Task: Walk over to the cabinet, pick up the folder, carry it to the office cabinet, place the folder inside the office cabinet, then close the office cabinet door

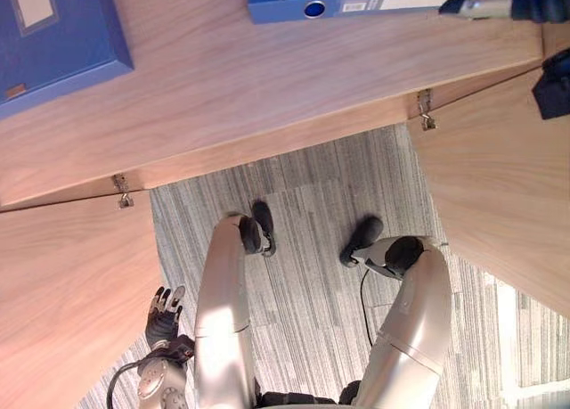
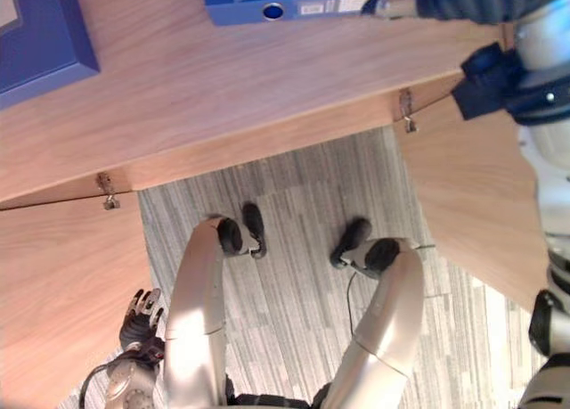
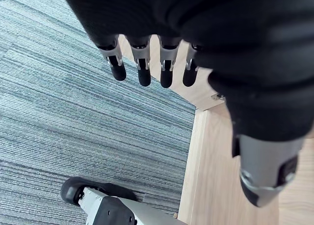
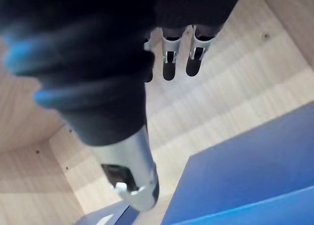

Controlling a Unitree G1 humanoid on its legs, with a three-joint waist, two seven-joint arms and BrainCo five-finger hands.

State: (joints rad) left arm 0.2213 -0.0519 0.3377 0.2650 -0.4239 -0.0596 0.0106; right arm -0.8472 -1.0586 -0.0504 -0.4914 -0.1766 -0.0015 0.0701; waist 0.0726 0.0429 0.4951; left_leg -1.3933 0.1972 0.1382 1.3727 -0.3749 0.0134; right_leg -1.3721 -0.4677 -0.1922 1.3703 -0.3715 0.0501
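A blue folder (image 1: 356,1) lies flat on the wooden shelf (image 1: 223,88) of the office cabinet, spine toward me. My right hand (image 1: 499,1) reaches into the cabinet beside the folder's right end. In the right wrist view its fingers (image 4: 169,63) and thumb are straight above the shelf, and the folder (image 4: 245,176) lies apart from them, so the hand is open and holds nothing. My left hand (image 1: 165,315) hangs low beside the left door, open, its fingers (image 3: 142,68) relaxed over the carpet.
A second blue folder (image 1: 53,26) lies at the shelf's left end. Both cabinet doors stand open: the left door (image 1: 62,284) and the right door (image 1: 499,177), each on a metal hinge (image 1: 426,110). Grey striped carpet (image 1: 303,195) lies between them.
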